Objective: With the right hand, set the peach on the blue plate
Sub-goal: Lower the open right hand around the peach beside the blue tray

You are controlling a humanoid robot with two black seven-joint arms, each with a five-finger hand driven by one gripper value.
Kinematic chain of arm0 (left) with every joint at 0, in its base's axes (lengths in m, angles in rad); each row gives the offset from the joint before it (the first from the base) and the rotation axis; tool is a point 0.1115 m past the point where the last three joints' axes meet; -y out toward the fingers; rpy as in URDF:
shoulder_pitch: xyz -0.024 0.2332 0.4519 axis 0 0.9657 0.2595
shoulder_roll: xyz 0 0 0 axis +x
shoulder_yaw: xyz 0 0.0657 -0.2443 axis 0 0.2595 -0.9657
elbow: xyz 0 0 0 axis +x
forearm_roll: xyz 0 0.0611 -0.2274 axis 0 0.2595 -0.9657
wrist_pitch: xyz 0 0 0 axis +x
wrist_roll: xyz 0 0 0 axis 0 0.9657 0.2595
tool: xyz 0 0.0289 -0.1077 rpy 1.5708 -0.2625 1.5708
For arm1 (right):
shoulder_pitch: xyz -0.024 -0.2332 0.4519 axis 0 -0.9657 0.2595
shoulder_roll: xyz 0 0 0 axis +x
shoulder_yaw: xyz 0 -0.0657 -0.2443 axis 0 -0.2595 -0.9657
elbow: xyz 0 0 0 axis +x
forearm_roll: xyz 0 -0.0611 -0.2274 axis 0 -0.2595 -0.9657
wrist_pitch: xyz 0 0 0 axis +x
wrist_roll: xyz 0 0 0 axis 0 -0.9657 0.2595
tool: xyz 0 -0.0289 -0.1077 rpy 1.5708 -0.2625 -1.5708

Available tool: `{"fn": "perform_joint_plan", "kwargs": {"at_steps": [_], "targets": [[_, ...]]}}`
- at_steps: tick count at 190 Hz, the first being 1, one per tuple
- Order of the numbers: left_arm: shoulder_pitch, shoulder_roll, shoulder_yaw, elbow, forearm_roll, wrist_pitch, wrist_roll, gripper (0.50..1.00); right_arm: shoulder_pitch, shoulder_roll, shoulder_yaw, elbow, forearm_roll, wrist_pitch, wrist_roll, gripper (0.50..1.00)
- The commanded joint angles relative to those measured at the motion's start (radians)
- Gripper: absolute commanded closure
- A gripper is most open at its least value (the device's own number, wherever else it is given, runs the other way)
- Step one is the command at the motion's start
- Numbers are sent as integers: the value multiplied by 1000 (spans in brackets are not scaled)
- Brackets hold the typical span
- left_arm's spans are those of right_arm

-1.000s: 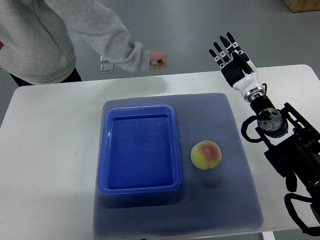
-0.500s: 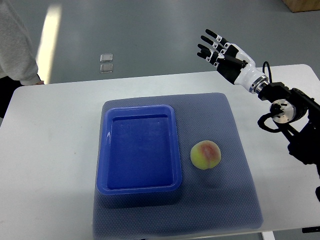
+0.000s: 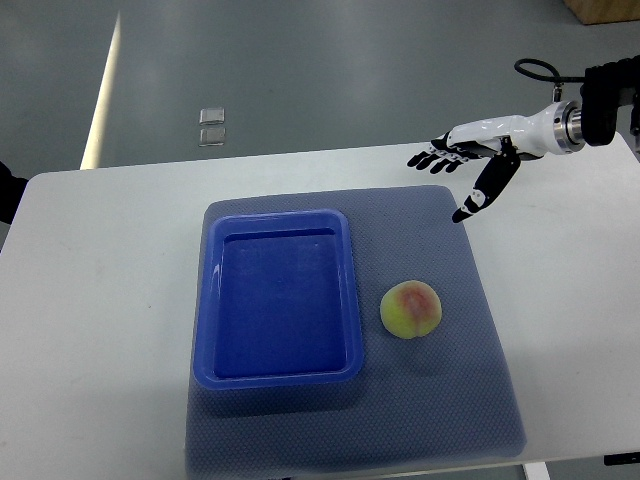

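Sitting on the gray mat (image 3: 440, 400), just right of the blue plate (image 3: 278, 300), the peach (image 3: 411, 309) is waiting below the right hand (image 3: 462, 168), whose fingers are spreading wide, holding nothing.

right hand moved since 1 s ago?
Yes. The right hand has swung down toward the mat's far right corner, fingers spread; the peach is untouched.

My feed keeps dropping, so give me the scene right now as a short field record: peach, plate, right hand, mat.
peach: lying on the mat, just right of the plate, not held
blue plate: empty, on the mat's left half
right hand: fingers spread, holding nothing, above the mat's far right corner
mat: grey, on the white table
left hand: not in view
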Motion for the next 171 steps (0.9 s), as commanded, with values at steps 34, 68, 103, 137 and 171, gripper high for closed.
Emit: {"fn": "perform_joint_plan", "kwargs": {"at_steps": [34,68,103,137,171], "targets": [[0,0,-1,0,-2,-1,0,500,13,-9,-57,117,-3,1,3,568],[0,0,-1,3,-2,1,0,500,-48,43,-66,111,-40,1,6,568],[0,0,-1,6,-2,1,0,500,-99,58,-64,103,-85,1,6,568],[0,0,-1,8,-2,1,0,500,-165,96,-64,85,-126,-52,8,568],[0,0,-1,12,-2,2,0,500,-199,107,-63,73,-145,-106,16,570]]}}
